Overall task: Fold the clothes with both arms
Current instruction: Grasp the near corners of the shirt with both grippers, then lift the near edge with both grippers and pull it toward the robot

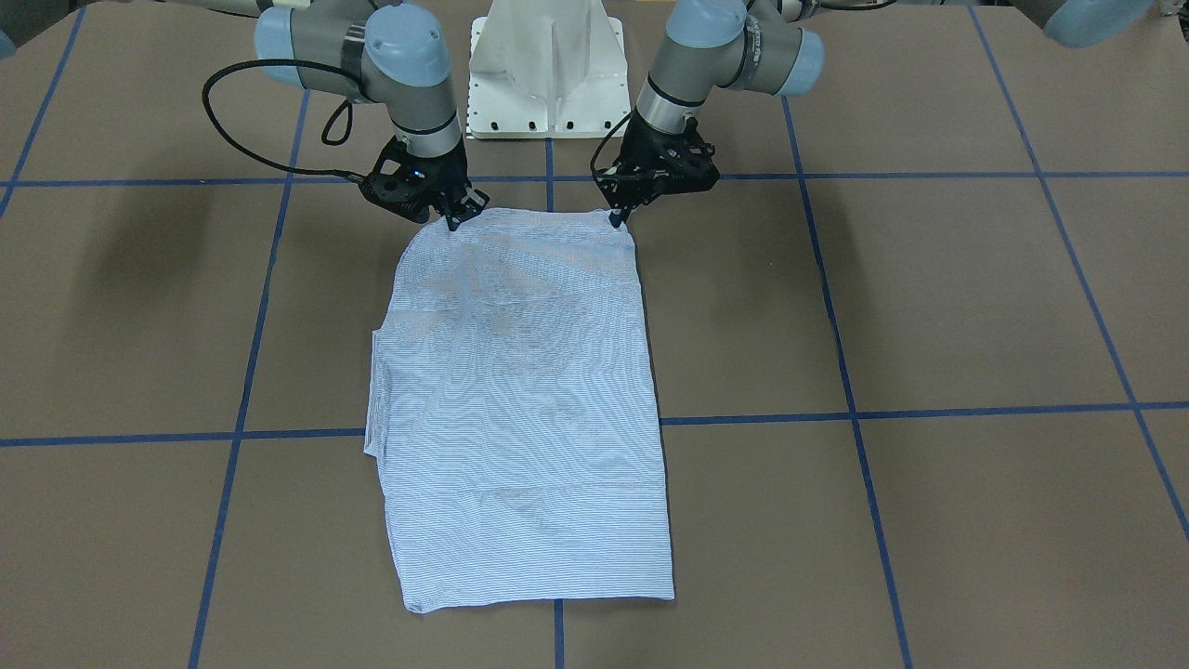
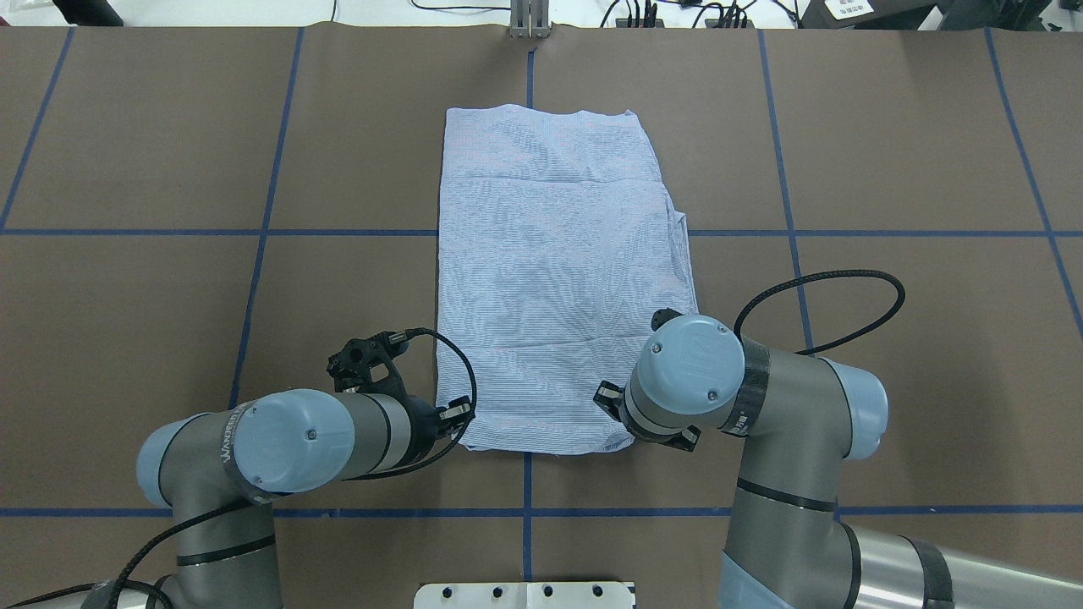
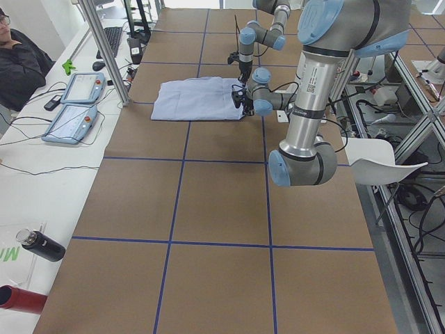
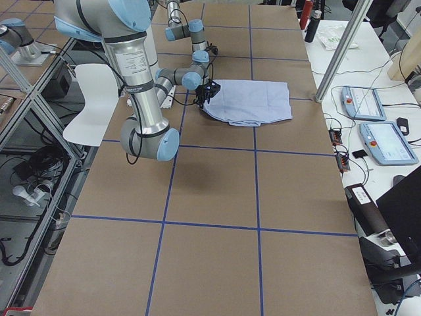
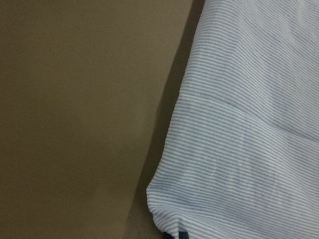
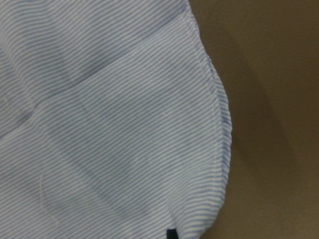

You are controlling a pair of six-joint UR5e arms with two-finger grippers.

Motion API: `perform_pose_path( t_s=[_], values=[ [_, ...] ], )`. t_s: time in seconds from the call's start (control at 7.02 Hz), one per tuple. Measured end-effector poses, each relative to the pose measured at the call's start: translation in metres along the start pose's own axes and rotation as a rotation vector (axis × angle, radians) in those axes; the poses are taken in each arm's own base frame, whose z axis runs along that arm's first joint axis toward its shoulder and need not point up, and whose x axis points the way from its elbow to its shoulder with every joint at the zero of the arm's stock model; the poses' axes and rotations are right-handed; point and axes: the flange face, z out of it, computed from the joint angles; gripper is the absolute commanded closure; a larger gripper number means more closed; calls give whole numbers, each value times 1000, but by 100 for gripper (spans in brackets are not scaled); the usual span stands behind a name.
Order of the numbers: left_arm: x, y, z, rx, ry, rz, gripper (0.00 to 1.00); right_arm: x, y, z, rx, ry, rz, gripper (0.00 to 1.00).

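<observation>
Top of front view | left gripper (image 1: pixel 616 220) and right gripper (image 1: pixel 455 218) each pinch a striped shirt (image 1: pixel 520 400) corner | ready, I judge, to fold that edge over.

Even overhead light, soft shadows; moiré ripples on the shirt (image 1: pixel 520 400); wrist views dimmer, slightly soft.

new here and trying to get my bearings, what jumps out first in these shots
The striped shirt stands out first, lying folded into a long panel at the middle of the brown table. Next are the two arms reaching down to it: the left end effector and right end effector each pinch a corner of its robot-side edge.
</observation>
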Motion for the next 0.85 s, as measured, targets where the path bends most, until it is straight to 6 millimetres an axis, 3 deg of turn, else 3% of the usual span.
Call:
perform_pose_path(
  t_s=[0.43, 0.85],
  values=[
    [15, 12, -43, -57, 0, 4, 100, 8, 4, -11, -43, -9, -6, 100],
    [24, 30, -89, -120, -7, 13, 100, 28, 22, -46, -198, -25, -28, 100]
  ],
)
